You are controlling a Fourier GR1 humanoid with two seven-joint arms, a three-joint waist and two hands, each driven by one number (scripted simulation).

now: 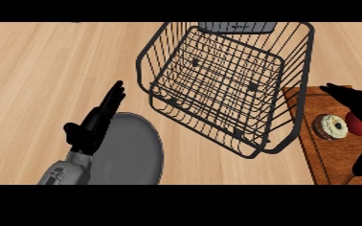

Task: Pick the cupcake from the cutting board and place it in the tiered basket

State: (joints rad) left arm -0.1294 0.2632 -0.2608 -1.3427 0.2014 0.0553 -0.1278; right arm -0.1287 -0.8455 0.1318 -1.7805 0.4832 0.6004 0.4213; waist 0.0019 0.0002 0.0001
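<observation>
The cupcake, pale with a dark centre, sits on the brown cutting board at the right edge of the head view. My right hand comes in from the right edge; its fingers lie just beyond the cupcake, and another black part of it shows nearer at the lower right. The hand is open and spans the cupcake without closing on it. The black wire tiered basket stands in the middle, left of the board, with nothing in it. My left hand rests open at the lower left, fingers straight.
A grey round plate lies under and right of my left hand. A dark red object shows at the right edge beside the cupcake. A grey item sits behind the basket. Bare wooden counter spreads to the left.
</observation>
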